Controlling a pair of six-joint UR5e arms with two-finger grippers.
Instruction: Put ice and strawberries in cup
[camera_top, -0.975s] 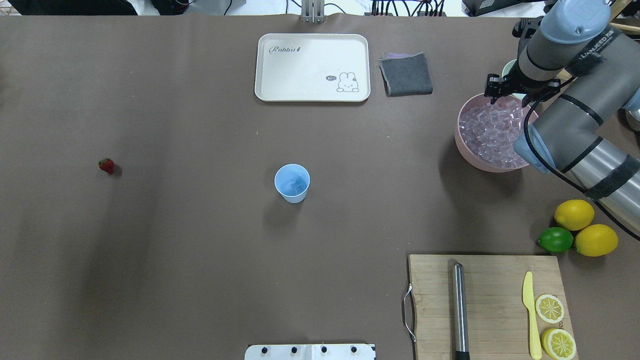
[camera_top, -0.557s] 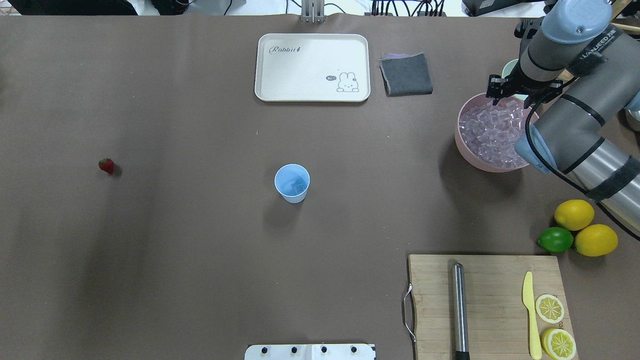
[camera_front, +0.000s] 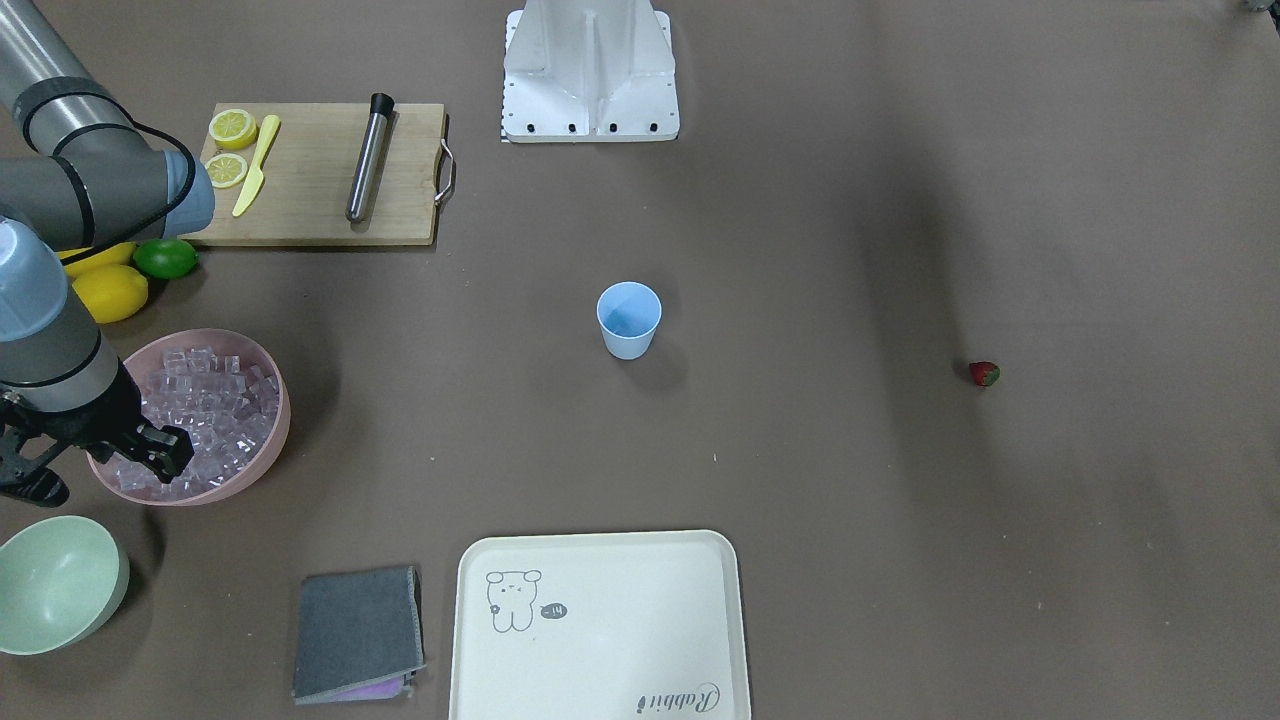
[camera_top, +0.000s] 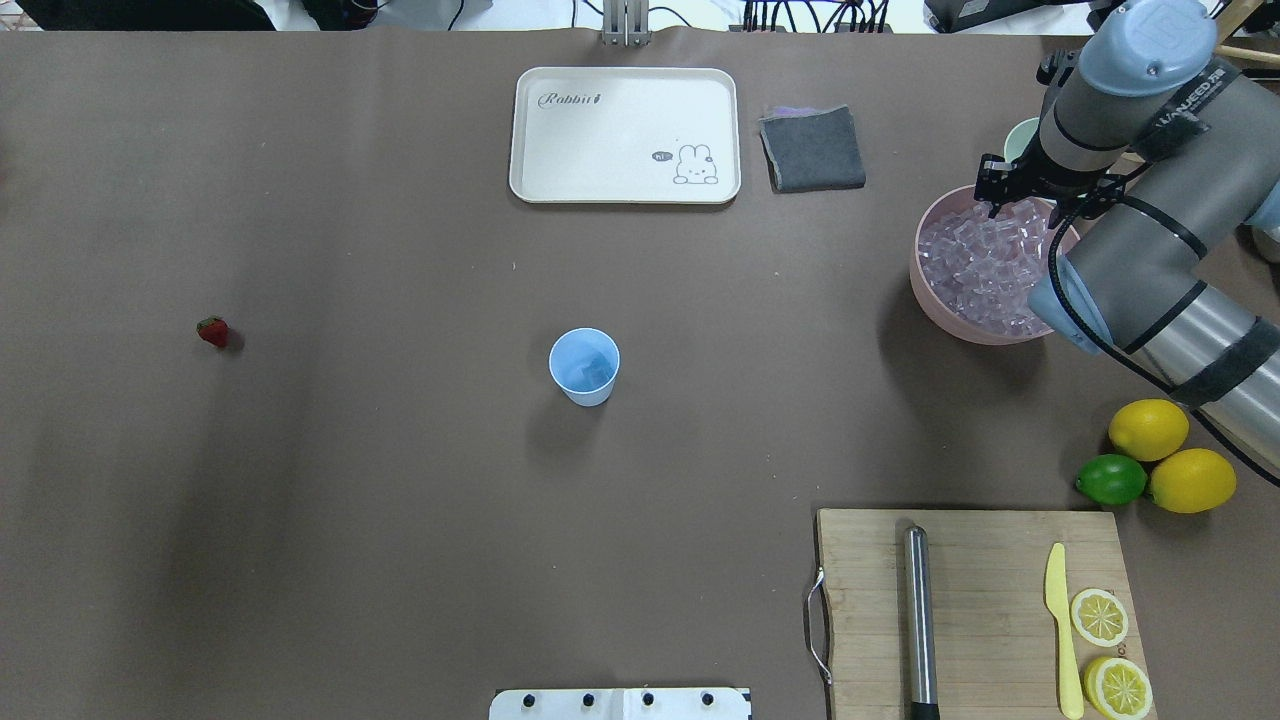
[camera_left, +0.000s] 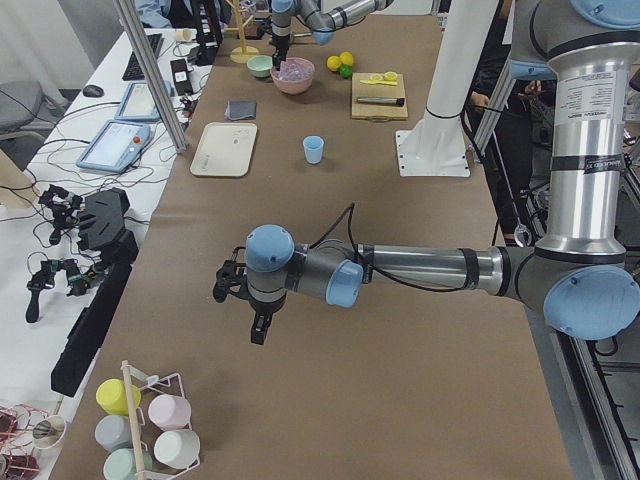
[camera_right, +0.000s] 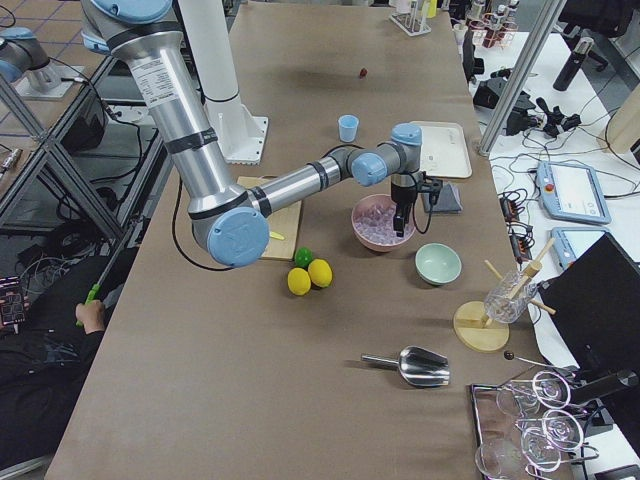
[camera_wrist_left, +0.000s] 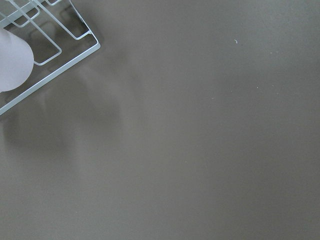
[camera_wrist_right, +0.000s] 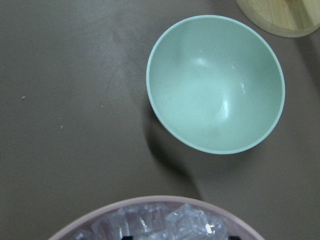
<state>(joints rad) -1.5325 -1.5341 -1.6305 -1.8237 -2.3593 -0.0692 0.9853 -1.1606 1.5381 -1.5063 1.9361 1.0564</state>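
The pale-blue cup (camera_top: 584, 366) stands upright mid-table, also in the front view (camera_front: 629, 320); a faint glassy shape shows inside it. The red strawberry (camera_top: 212, 331) lies alone far to the left. The ice (camera_top: 975, 270) fills a pink bowl (camera_top: 925, 290) at the right. My right gripper (camera_top: 1035, 200) reaches down into the far side of that bowl; its wrist hides the fingers, so I cannot tell if it is open or shut. My left gripper (camera_left: 257, 335) hangs over bare table far from the cup, and I cannot tell its state.
A mint-green bowl (camera_top: 1020, 135) sits just beyond the pink bowl. A cream tray (camera_top: 625, 135) and a grey cloth (camera_top: 812, 148) lie at the far edge. A cutting board (camera_top: 975, 610) with a knife and lemon slices, two lemons and a lime (camera_top: 1110, 479) lie near right.
My right gripper has shifted a little nearer and to the right and its wrist has turned slightly. The cup and strawberry have not moved.
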